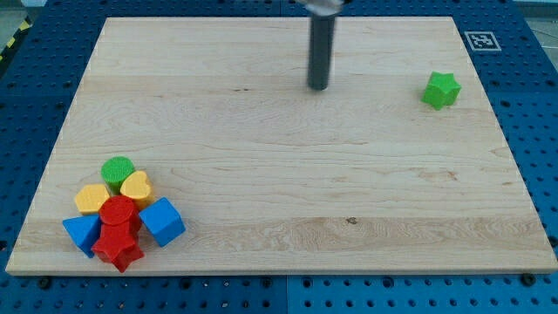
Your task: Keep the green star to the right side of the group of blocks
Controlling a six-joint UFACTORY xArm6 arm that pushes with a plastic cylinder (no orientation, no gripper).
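The green star (441,90) lies alone near the view's upper right on the wooden board (279,174). My tip (318,87) stands in the upper middle of the board, well left of the star and not touching any block. A tight group of blocks sits at the view's lower left: a green cylinder (118,171), a yellow heart (136,187), a yellow hexagon (91,199), a red cylinder (119,212), a red star (119,249), a blue cube (162,221) and a blue triangle (82,234). The star is far right of this group.
A blue pegboard table (35,105) surrounds the board on all sides. A black-and-white marker tag (480,40) sits past the board's upper right corner.
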